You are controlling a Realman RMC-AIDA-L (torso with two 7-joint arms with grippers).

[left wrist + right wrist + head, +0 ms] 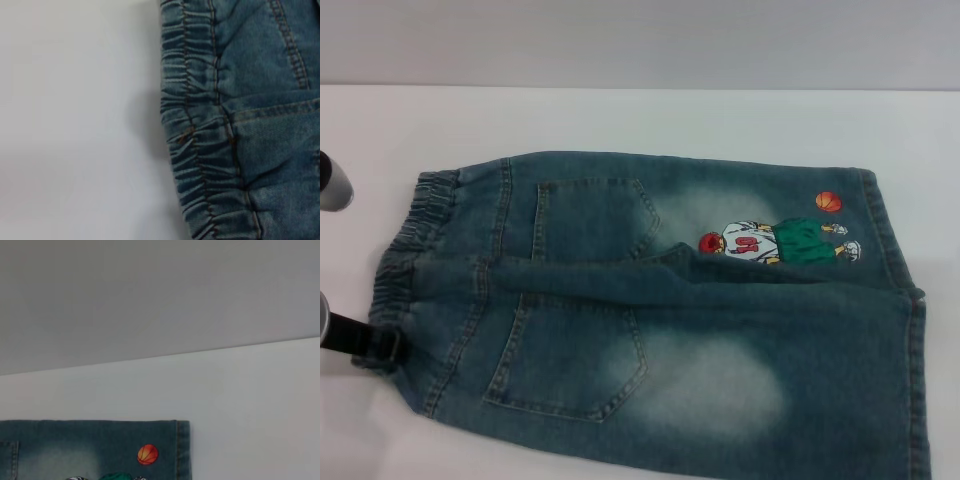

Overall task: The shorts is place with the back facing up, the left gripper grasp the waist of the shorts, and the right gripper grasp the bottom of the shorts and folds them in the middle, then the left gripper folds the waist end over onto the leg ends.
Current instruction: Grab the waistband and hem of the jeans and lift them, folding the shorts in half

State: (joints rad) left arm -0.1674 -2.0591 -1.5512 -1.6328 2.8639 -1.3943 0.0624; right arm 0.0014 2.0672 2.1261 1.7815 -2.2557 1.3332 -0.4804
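The blue denim shorts point(660, 310) lie spread on the white table point(620, 120) with both back pockets facing up. The elastic waist point(420, 235) is at the left and the leg ends point(895, 300) at the right. The near leg overlaps the far leg a little along the middle seam. A cartoon print point(780, 240) and a small basketball point(147, 454) mark the far leg. Parts of my left gripper point(360, 338) show at the left edge, touching the waist's near corner. The left wrist view looks down on the gathered waistband point(195, 135). My right gripper is out of view.
Bare white table point(75, 125) lies to the left of the waist, and more of it point(240, 405) beyond the far leg's hem. A grey wall point(150, 300) rises behind the table's far edge. The near leg runs past the picture's lower edge.
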